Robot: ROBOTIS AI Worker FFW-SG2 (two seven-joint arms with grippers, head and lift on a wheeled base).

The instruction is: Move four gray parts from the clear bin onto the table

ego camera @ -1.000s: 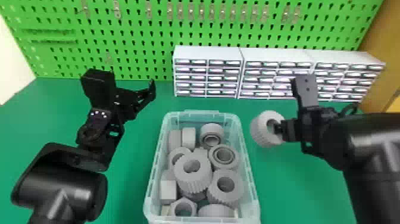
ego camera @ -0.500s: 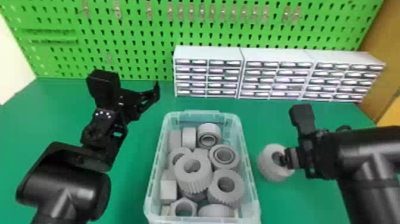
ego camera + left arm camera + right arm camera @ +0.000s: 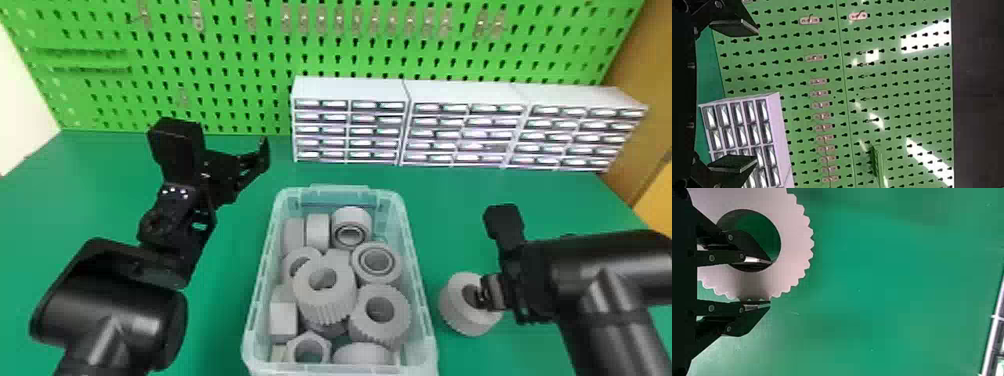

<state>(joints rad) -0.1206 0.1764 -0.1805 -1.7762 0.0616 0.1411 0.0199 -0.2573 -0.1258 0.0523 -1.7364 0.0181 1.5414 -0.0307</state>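
To the right of the clear bin (image 3: 421, 300), my right gripper (image 3: 482, 295) is shut on a gray toothed ring (image 3: 462, 317) at the green table. In the right wrist view the right gripper (image 3: 770, 282) pinches the wall of that gray ring (image 3: 793, 239), one finger inside its hole and the other at its toothed rim. Whether the ring touches the table I cannot tell. Several gray parts (image 3: 320, 295), rings, bearings and a nut, lie in the bin. My left gripper (image 3: 252, 162) is above the table at the left, open; in the left wrist view the left gripper (image 3: 756, 96) has its fingers wide apart.
White drawer cabinets (image 3: 350, 89) stand along the back of the green table (image 3: 240, 300), in front of a green pegboard (image 3: 230, 65). A wooden panel (image 3: 645, 100) rises at the right edge.
The right gripper has moved down and slightly toward the right, carrying the gray ring with it. The left arm has shifted slightly to the right.
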